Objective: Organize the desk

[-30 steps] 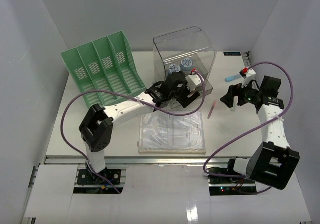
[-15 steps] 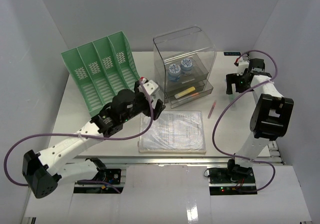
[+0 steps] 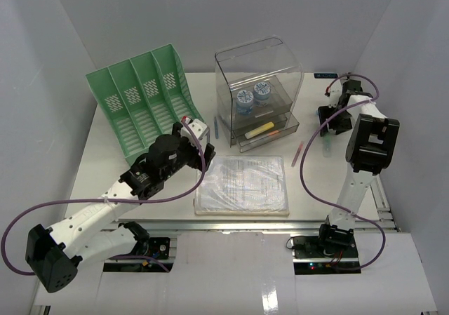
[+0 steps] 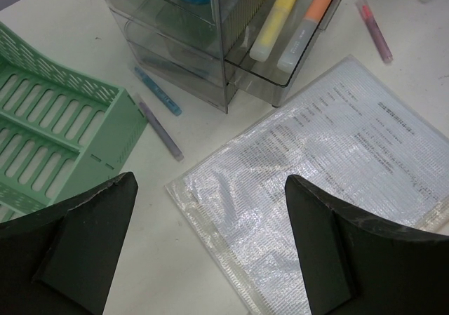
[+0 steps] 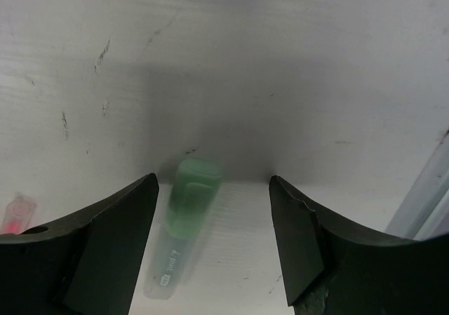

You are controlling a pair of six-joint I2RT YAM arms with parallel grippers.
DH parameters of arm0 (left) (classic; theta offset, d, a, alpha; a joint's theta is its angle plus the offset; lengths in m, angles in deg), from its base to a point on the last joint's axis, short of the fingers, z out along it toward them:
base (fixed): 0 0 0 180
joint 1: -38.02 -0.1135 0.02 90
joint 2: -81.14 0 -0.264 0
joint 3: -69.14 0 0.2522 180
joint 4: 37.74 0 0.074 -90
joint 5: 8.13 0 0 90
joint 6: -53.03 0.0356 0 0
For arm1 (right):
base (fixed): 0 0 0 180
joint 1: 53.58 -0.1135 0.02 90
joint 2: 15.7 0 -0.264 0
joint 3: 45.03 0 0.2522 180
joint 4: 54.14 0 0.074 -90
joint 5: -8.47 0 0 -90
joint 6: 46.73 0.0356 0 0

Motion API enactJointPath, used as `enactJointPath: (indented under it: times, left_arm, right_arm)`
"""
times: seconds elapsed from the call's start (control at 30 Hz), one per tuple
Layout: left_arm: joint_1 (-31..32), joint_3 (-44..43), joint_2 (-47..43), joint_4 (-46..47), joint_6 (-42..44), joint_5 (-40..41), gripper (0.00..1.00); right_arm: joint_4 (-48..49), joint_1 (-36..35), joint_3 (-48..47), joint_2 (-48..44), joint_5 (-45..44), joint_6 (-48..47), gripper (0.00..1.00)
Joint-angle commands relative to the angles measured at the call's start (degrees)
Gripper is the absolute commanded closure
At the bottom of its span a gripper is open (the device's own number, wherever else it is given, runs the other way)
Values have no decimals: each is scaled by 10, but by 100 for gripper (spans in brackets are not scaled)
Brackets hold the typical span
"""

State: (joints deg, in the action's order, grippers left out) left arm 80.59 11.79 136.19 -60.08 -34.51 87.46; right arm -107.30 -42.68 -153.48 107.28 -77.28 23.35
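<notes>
Two grippers are held over the desk (image 3: 98, 164), which spreads from the front rail to the back wall and carries everything else. Nearest the front edge, a sleeve (image 3: 242, 185) of papers is laid flat. Over its far left corner the left gripper (image 4: 209, 182) is poised, jaws spread wide with nothing between them. Just beyond it, a blue pen (image 4: 158, 90) and a purple pen (image 4: 161, 131) are seen lying between the rack (image 3: 144, 97) and the box (image 3: 259, 83).

Farther back, near the right edge, the right gripper (image 5: 212, 180) is pointed down at a highlighter (image 5: 184, 220). Its jaws are parted and set to either side of it, and neither is seen to touch it. The highlighter is blurred, but its long axis is judged to run crosswise to the line on which the jaws close, cap end away from the wrist camera. It is placed nearer the finger on the left of that view. A pinch across its narrow width is thus favoured, and the right arm is by far the nearer.
</notes>
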Motion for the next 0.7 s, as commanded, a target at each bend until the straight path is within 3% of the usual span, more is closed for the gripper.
enactJointPath:
  times: [0.0,0.1,0.37,0.53,0.67]
  left_arm:
    - [-7,7,-13,6,-4,9,2]
    - [-13,10,-14,7,-3,12,2]
    - [-24,15,-20,7,-2,16,2]
    - [-26,16,-25,8,-1,15,2]
    - [-26,24,-38,11,1,18,2]
  right_arm:
    - [-18,1,18,-24,13,2,29]
    - [-20,1,31,-34,16,-2,30]
    - [-52,1,71,-64,35,-12,46]
    - [-53,2,91,-78,45,-7,58]
    - [-51,1,91,-78,49,-2,72]
